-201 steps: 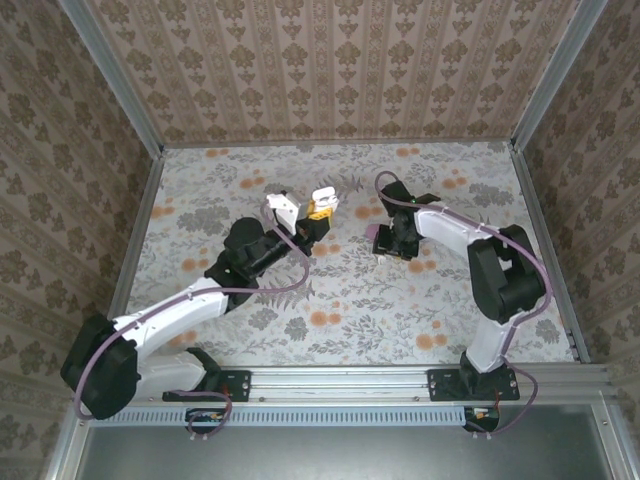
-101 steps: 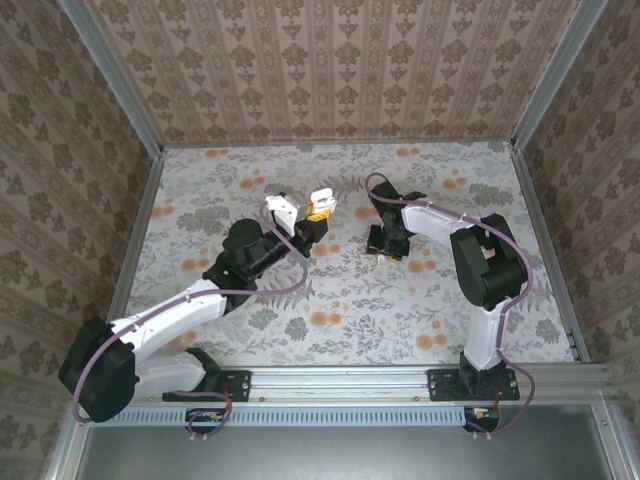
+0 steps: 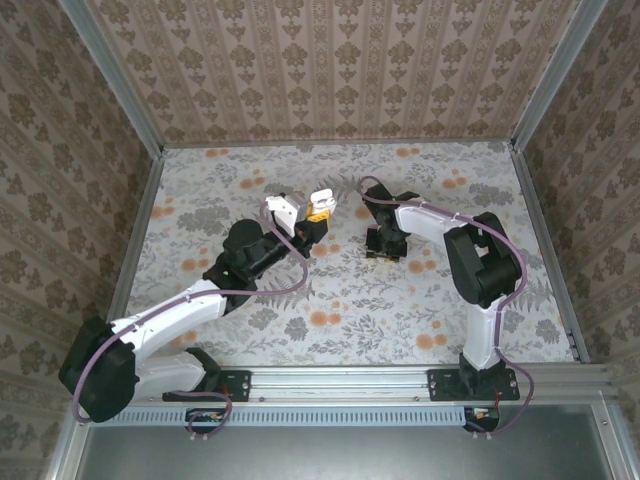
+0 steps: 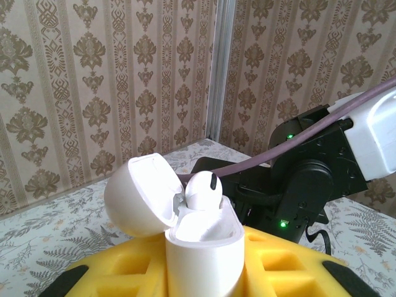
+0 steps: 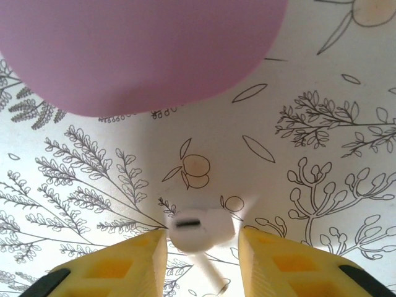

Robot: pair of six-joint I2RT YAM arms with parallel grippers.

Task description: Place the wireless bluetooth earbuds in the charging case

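Observation:
My left gripper (image 4: 204,253) is shut on a white charging case (image 4: 207,247), held upright above the table with its lid (image 4: 139,195) swung open to the left. One white earbud (image 4: 203,189) sits in the case's far socket. From above, the case (image 3: 320,203) stands at the tip of my left gripper (image 3: 316,218). My right gripper (image 5: 202,238) points down at the table, open, its yellow fingertips either side of a second white earbud (image 5: 201,228) lying on the floral cloth. The left finger (image 5: 133,260) touches that earbud; a small gap remains at the right finger (image 5: 278,260).
A rounded pink case (image 5: 142,49) lies just beyond the right gripper's fingers. The right arm's black wrist (image 4: 309,179) stands close behind the held case. Patterned walls (image 3: 330,70) enclose the table (image 3: 200,200) at back and sides.
The right arm has swung a little left and its jaws have narrowed around the earbud on the cloth. The left arm and the held case have not moved.

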